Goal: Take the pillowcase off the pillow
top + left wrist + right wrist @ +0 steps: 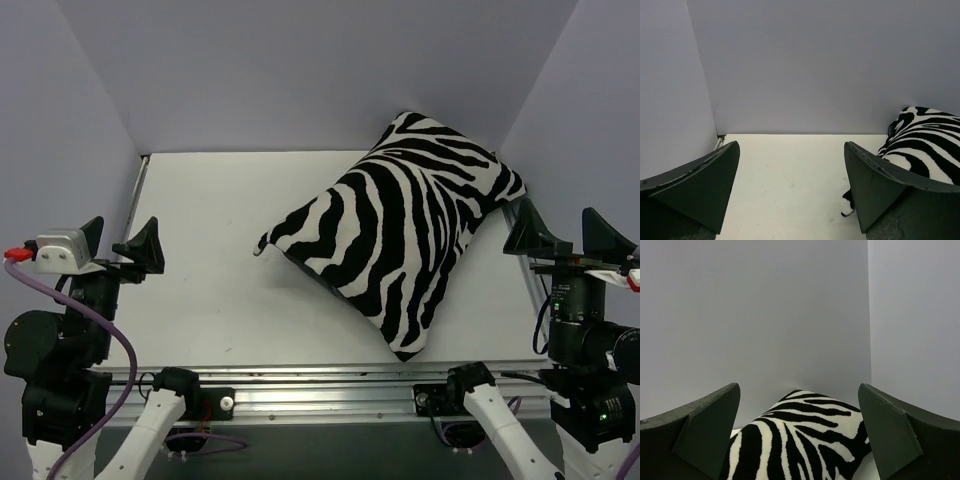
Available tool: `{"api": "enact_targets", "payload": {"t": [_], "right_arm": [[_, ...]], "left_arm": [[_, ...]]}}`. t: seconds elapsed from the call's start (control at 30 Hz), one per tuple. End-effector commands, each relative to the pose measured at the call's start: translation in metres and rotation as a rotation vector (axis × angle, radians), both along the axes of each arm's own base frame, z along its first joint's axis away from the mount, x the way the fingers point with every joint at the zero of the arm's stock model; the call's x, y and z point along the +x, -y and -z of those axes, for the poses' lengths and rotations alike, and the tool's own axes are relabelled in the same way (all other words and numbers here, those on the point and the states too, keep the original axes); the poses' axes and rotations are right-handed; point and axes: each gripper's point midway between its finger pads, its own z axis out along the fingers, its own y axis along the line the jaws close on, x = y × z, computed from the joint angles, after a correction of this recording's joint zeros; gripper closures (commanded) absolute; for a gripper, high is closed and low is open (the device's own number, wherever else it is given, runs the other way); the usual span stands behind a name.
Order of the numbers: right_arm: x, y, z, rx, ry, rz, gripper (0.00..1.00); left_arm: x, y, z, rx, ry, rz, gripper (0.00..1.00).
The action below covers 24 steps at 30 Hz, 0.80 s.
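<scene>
The pillowcase (400, 235), zebra-striped in black and white, lies plump and tilted on the right half of the table, its far corner against the back wall. It fully covers the pillow, which is hidden inside. In the left wrist view the pillowcase (925, 145) shows at the right edge; in the right wrist view the pillowcase (800, 440) fills the bottom centre. My left gripper (120, 245) hangs open at the table's left side, far from the cloth. My right gripper (565, 235) stands open just right of the pillowcase, with nothing between its fingers.
The white table (200, 280) is boxed in by grey walls (300, 70) at the back and both sides. A small pull tab (262, 248) sticks out at the pillowcase's left corner. A metal rail (320, 385) runs along the near edge.
</scene>
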Motion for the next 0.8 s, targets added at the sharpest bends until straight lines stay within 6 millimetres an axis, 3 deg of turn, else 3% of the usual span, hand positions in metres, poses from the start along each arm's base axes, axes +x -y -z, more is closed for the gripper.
{"api": "enact_targets", "payload": {"t": [0.0,0.13,0.23,0.4,0.5,0.57,0.6,0.67,0.7,0.77], "right_arm": [[0.009,-0.002,-0.008,0.014,0.026,0.000,0.00],[0.030,-0.007,0.008,0.050,-0.052,-0.011,0.00],[0.062,-0.013,0.042,0.130,-0.197,-0.010,0.00],[0.118,-0.033,0.124,0.226,-0.510,-0.009,0.00],[0.140,-0.046,0.173,0.224,-0.687,-0.021,0.00],[0.146,-0.048,0.203,0.256,-0.783,0.003,0.00],[0.151,-0.052,0.227,0.249,-0.853,0.009,0.00],[0.155,-0.060,0.250,0.260,-0.920,-0.014,0.00],[0.157,-0.066,0.274,0.254,-0.979,-0.030,0.00],[0.161,-0.086,0.293,0.284,-1.020,-0.124,0.00]], "left_arm": [[0.005,0.000,0.002,-0.011,-0.012,-0.006,0.06],[0.012,0.003,0.010,-0.019,-0.042,0.004,0.06],[0.027,0.010,0.033,-0.011,-0.132,0.021,0.06],[0.061,0.023,0.086,-0.020,-0.345,0.042,0.06],[0.073,0.036,0.111,-0.023,-0.424,0.089,0.06],[0.080,0.043,0.131,-0.034,-0.463,0.113,0.06],[0.082,0.043,0.137,-0.042,-0.473,0.114,0.06],[0.087,0.047,0.152,-0.057,-0.495,0.123,0.06],[0.089,0.048,0.158,-0.062,-0.502,0.124,0.06],[0.093,0.050,0.175,-0.078,-0.528,0.126,0.06]]}}
